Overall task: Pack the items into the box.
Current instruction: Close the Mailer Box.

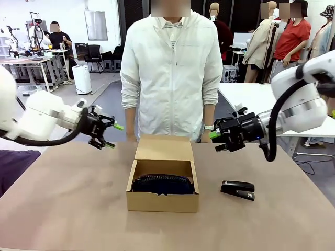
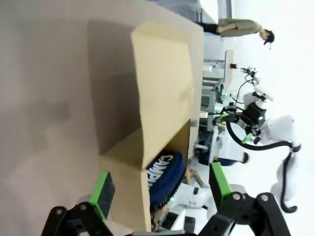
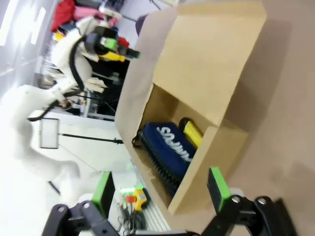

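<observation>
Bare brown tabletop (image 1: 63,214) lies closest to the camera. Over its left part hangs the left gripper (image 1: 114,136), black with green pads. Its jaws are spread wide with nothing between them, and it points toward the middle. At the middle of the table stands the small shallow brown cardboard box (image 1: 162,201), its hinged flap lid (image 1: 164,148) upright at the far side. Inside lies the soft dark navy-blue zip pouch (image 1: 162,184), taking up nearly the whole width of the box. In the right wrist view the slim yellow-and-black utility knife (image 3: 192,132) lies in the box too, just beside the pouch on the lid side. Behind the box a person in a white zipped jacket (image 1: 172,68) stands at the far edge. Right of the box, near it but apart, the black stapler (image 1: 238,189) lies on the table. Above the stapler and farther back hangs the right gripper (image 1: 215,141), jaws likewise spread and empty, facing the left one across the box.
</observation>
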